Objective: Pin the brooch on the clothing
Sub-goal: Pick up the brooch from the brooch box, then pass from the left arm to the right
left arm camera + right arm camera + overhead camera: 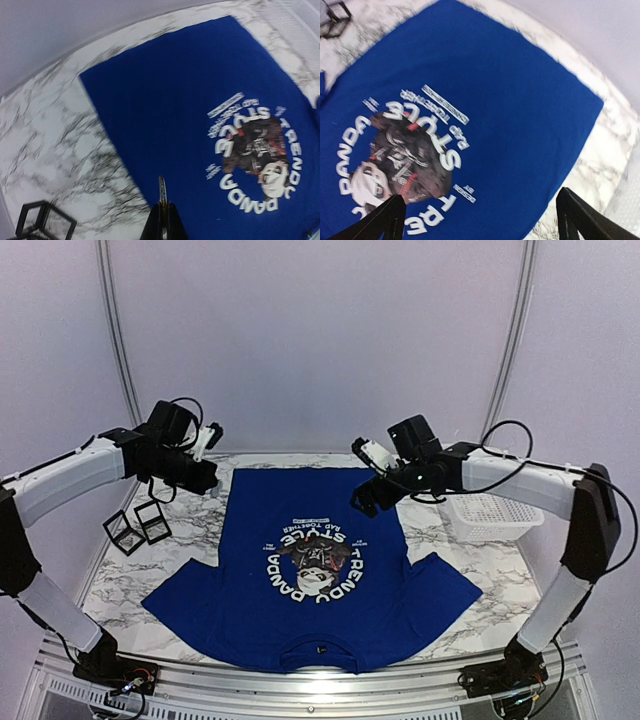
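Observation:
The royal-blue T-shirt (320, 570) lies flat on the marble table, panda graphic (315, 560) up, collar toward the arms. It also shows in the left wrist view (200, 115) and the right wrist view (485, 105). My left gripper (210, 480) hovers above the table just left of the shirt, shut on a thin edge-on brooch (162, 191) that sticks out past the fingertips. My right gripper (480, 215) is open and empty above the shirt's far right part, its fingers (385, 220) spread wide; it also shows in the top view (365, 502).
Two small black-framed clear boxes (138, 527) sit on the table left of the shirt, one also in the left wrist view (42, 222). A white mesh basket (492, 515) stands at the right. Table edges run close to the shirt's far hem.

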